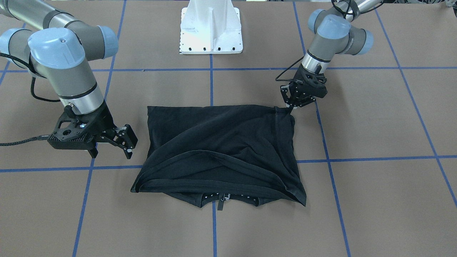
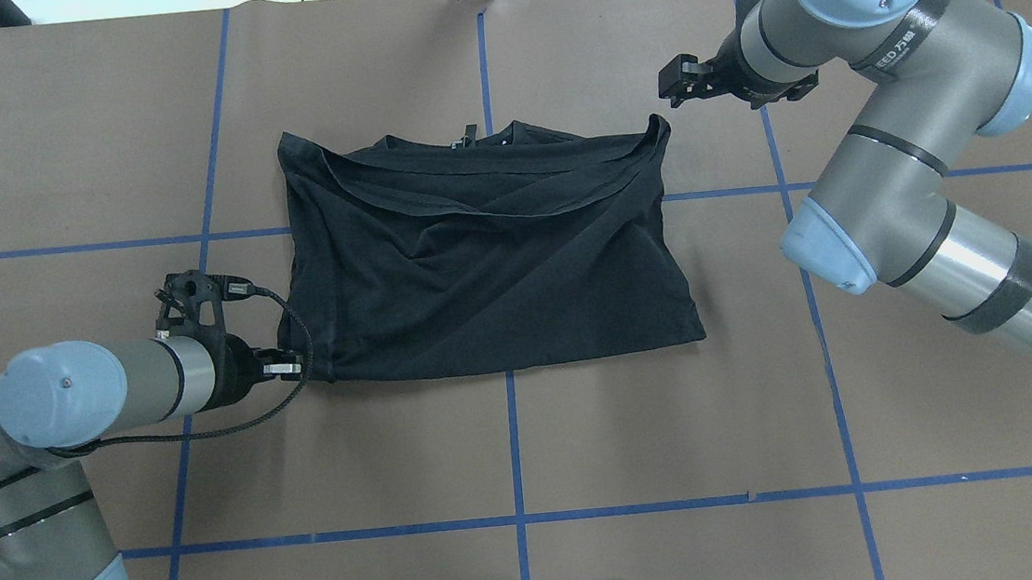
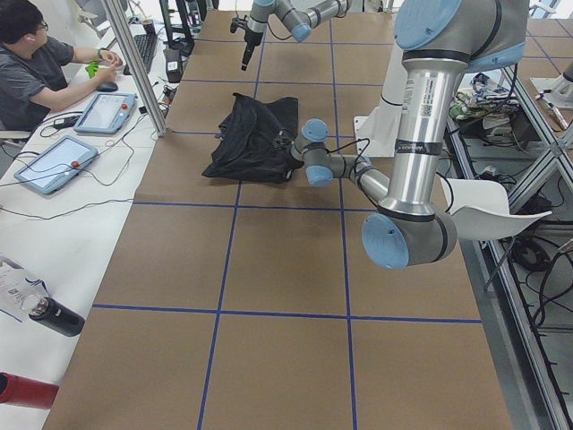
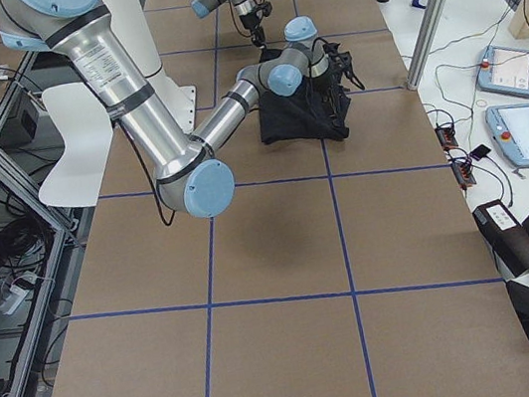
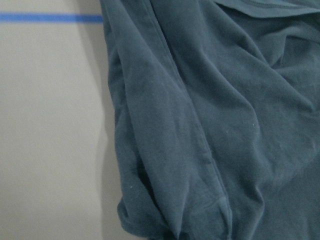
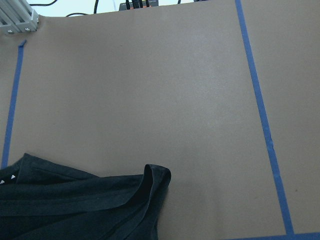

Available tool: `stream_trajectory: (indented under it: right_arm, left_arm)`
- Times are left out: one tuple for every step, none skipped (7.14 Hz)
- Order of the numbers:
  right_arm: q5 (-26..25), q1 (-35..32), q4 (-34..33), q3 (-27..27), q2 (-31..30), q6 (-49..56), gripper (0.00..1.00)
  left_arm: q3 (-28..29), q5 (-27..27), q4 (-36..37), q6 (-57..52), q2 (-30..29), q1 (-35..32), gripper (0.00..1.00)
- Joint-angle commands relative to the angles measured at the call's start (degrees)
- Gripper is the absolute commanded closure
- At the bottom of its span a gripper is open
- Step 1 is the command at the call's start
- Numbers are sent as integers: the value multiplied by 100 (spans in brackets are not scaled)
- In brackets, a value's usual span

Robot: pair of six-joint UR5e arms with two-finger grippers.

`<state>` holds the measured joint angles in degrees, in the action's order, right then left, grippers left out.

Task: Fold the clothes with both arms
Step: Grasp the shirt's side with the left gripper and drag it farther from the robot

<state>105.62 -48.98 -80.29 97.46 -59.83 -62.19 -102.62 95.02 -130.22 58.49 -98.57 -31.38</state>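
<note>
The black T-shirt [image 1: 221, 142] lies folded in half mid-table, its hem edge doubled over by the collar [image 1: 221, 200]. It also shows in the overhead view [image 2: 495, 264]. My left gripper [image 1: 292, 106] is low at the shirt's near-left corner, shut on that corner, which is drawn into a point toward it. In the overhead view this gripper [image 2: 299, 367] sits at the same corner. The left wrist view is filled by the shirt's cloth [image 5: 200, 125]. My right gripper [image 1: 112, 151] is open and empty, beside the shirt's far-right corner [image 6: 157, 175] and apart from it. It shows in the overhead view [image 2: 674, 89].
The white pedestal base [image 1: 210, 35] stands at the robot's side of the brown table, which is crossed by blue tape lines [image 2: 515, 440]. An operator [image 3: 36, 54] sits at a side desk with tablets beyond the far edge.
</note>
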Motion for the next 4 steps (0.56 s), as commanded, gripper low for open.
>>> stream_trajectory:
  right_arm:
    - [-15,20,5,-17,7,-4,0]
    - [-15,38,5,-17,15,-4,0]
    - [-24,81,5,-8,16,-21,0]
    - [-33,116,5,-8,24,-30,0]
  left_arm:
    - [660,8,-30,-1158,-83,-979,100]
    - [1317,8,-21,-1451,-623,-1393,100]
    - [2263,8,-38,-1567,-1386,-1624,100]
    - [3273,8,-413,-1681,-2098,-1817,100]
